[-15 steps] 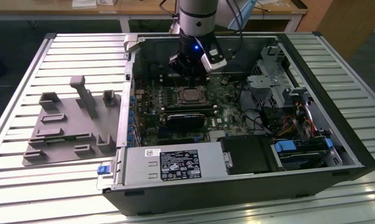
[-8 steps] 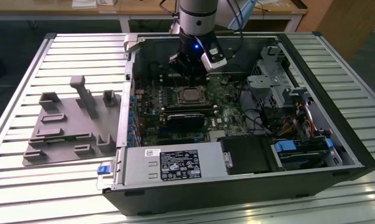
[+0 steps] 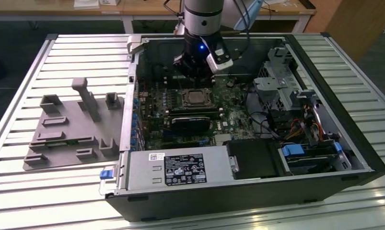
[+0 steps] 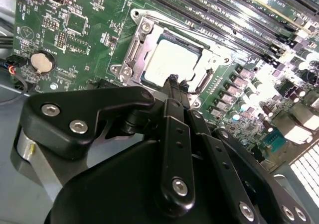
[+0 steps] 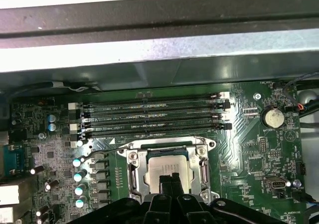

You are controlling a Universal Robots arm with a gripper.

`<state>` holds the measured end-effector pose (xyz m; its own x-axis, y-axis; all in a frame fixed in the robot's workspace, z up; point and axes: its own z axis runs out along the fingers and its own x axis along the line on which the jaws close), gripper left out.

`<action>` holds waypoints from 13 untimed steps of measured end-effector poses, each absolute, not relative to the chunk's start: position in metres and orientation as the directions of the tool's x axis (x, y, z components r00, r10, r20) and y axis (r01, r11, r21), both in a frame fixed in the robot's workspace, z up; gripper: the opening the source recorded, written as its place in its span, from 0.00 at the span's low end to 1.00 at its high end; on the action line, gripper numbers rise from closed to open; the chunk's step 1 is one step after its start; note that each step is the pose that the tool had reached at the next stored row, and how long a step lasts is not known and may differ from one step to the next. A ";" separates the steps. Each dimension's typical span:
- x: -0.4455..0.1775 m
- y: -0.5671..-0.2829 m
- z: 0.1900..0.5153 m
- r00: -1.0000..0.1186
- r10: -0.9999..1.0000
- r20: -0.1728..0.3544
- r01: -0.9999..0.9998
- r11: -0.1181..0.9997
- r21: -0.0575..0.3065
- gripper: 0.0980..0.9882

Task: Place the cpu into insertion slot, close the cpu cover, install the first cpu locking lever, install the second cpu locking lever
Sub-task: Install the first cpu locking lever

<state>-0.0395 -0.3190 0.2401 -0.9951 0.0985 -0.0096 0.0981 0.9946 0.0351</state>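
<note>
Black links and screw heads of my own fingers [image 4: 173, 80] crowd the front of both wrist views. The two tips are pressed together with nothing between them, and they hang just over the near edge of the cpu [image 4: 169, 59]. Whether they touch it I cannot tell.

That cpu is a small flat square with a dull silver top, lying level in the slot [image 5: 164, 143] on the green board [image 5: 249, 154]. Around it the cover [image 5: 133, 176] lies down flat as a thin silver frame, with the chip showing through its window. A thin wire lever [image 5: 107, 151] runs along the side of the slot that faces the memory slots [image 5: 154, 115]. I cannot tell whether it is latched. A round coin cell [image 5: 273, 117] sits on the board well apart from the slot.

In the exterior view I reach down into an open case [image 3: 352, 143] that lies on its side on a table [image 3: 71, 52] of ribbed metal slats. On the exterior view's left, just beside the case, lies a grey fixture [image 3: 71, 129] with upright blocks. Behind the table stands a wooden bench [image 3: 147, 7].

Inside the case the board fills the floor, with the cpu near its middle and a black module [image 3: 192, 122] just beside it. A grey power supply [image 3: 179, 167] with a label lies along the near wall. On the exterior view's right are metal drive bays [image 3: 278, 79], loose cables [image 3: 307, 127] and a blue tab [image 3: 295, 149].
</note>
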 end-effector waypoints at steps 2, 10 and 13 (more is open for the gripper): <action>-0.040 -0.319 0.242 -0.995 0.098 -0.010 0.098 0.995 0.035 0.00; -0.040 -0.319 0.246 -0.995 0.099 -0.010 0.098 0.995 0.036 0.00; -0.040 -0.319 0.246 -0.995 0.099 -0.010 0.098 0.995 0.035 0.00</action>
<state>-0.0399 -0.3189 0.2465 -0.9951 0.0985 -0.0100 0.0981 0.9945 0.0354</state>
